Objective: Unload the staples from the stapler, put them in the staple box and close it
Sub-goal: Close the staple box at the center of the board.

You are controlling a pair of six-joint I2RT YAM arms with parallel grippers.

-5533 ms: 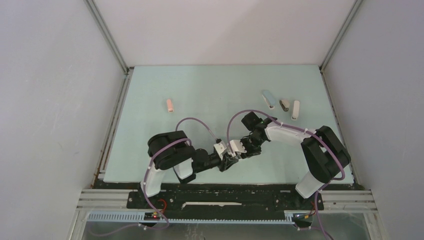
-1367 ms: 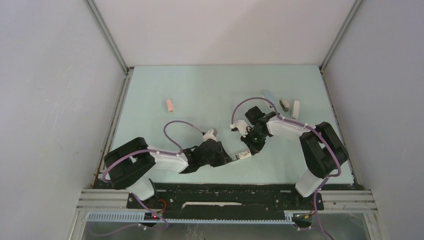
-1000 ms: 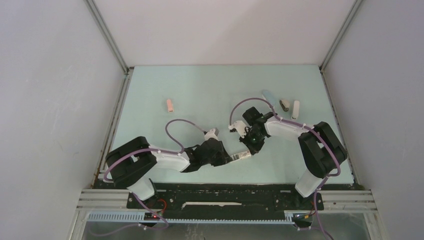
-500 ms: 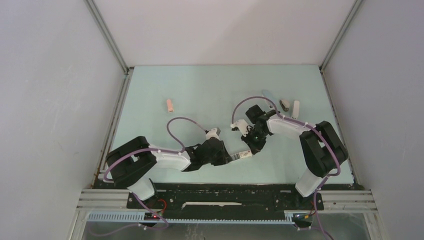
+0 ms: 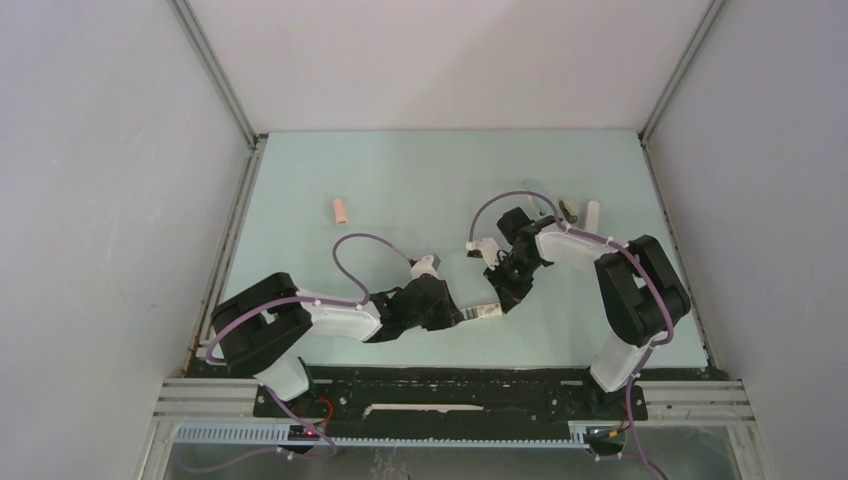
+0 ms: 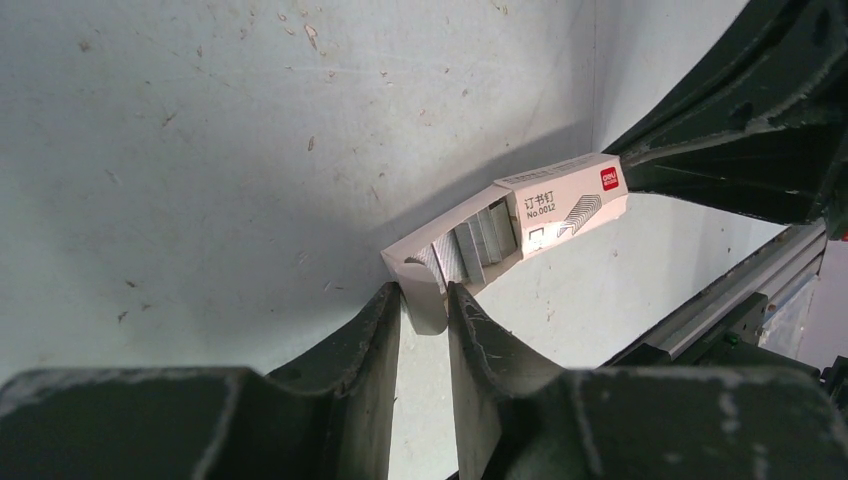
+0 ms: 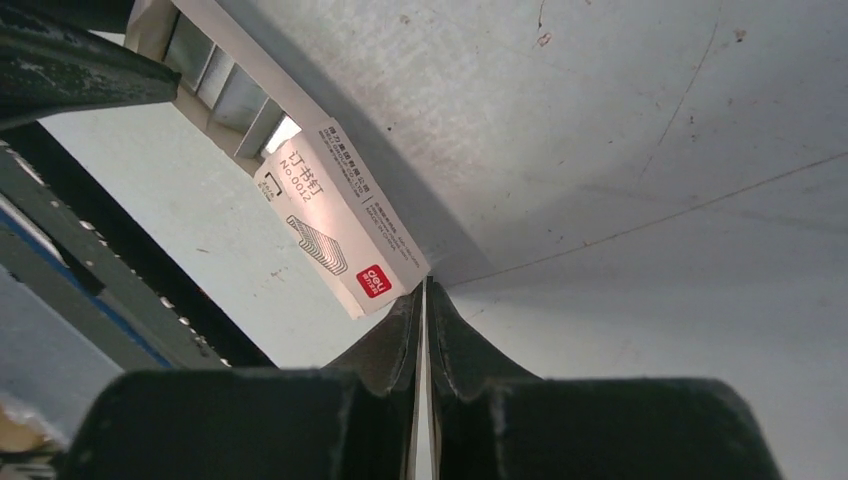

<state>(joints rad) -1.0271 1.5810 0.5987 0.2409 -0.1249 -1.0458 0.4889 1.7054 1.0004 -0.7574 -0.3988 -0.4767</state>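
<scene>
A small white staple box (image 5: 487,311) with a red logo hangs low near the table's front middle. Its inner tray is slid partly out, and grey staples (image 6: 485,238) lie in it, also showing as staples (image 7: 225,95) in the right wrist view. My left gripper (image 6: 422,295) is part open around the tray's end flap. My right gripper (image 7: 424,285) sits at the far end of the box sleeve (image 7: 340,235), touching its corner. Its jaws stand together with a hairline gap and nothing between them. No stapler is in either gripper.
A pink stapler (image 5: 341,210) lies at the back left of the pale green table (image 5: 400,180). A grey stapler (image 5: 570,209) and a white stapler (image 5: 592,213) lie at the back right, partly behind the right arm's cable. The black front rail (image 5: 450,385) runs close below the box.
The right arm's wrist has shifted slightly back and to the right, and its jaws have closed. The left gripper and the box have stayed in place.
</scene>
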